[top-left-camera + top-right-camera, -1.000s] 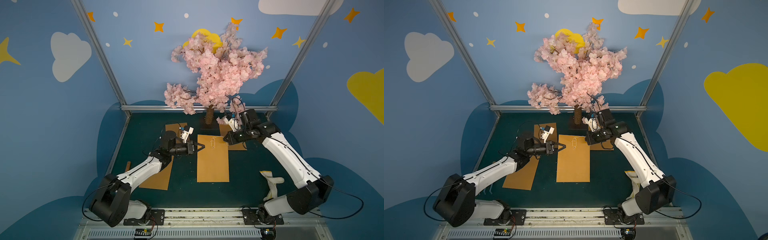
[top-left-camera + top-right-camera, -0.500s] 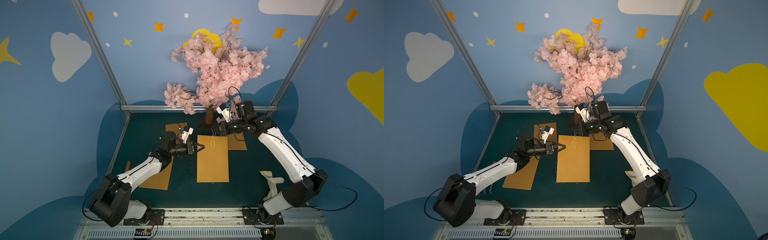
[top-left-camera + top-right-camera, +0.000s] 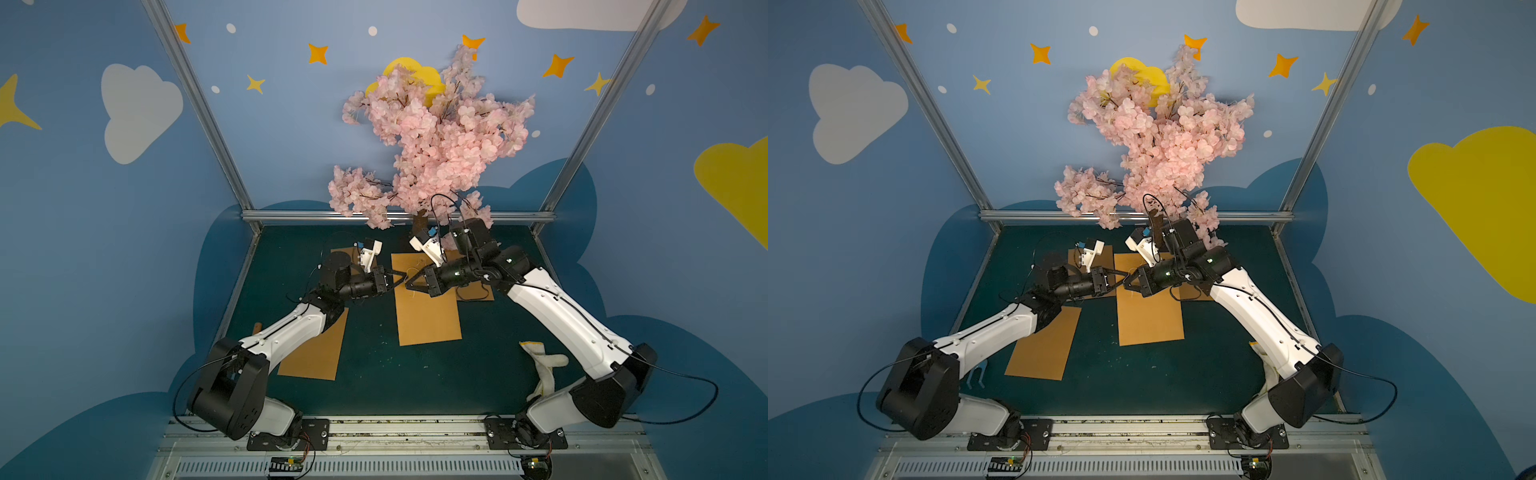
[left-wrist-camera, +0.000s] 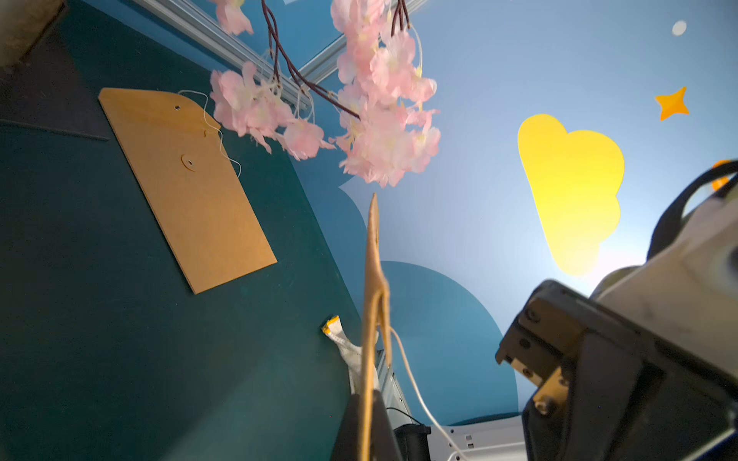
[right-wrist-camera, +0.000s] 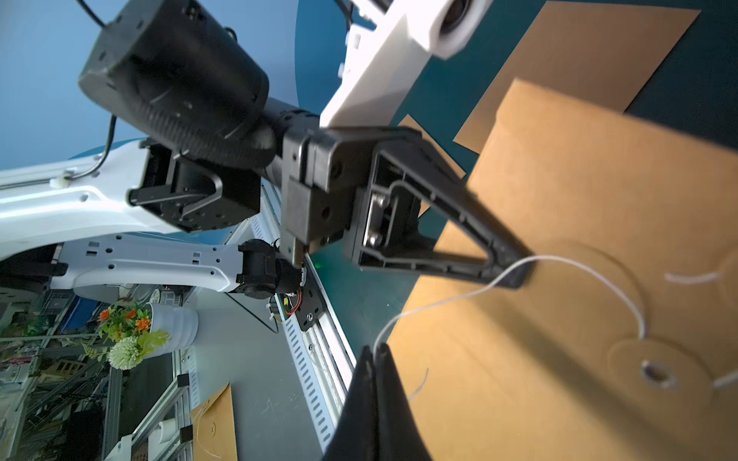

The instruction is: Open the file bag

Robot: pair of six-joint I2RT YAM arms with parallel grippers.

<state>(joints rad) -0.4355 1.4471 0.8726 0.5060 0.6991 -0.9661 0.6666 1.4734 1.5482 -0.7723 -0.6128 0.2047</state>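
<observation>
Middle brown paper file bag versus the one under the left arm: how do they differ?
The middle brown paper file bag is gripped: left gripper shut on its flap, right gripper shut on its white string; the brown paper file bag under the left arm lies ungripped. The middle bag is held up above the green table; the other lies slanted, partly hidden by the arm. Both are brown rectangles.

The brown file bag (image 3: 428, 316) is held up above mid-table (image 3: 374, 374), flap end toward 12 o'clock, its white string (image 5: 559, 257) still partly wound.
</observation>
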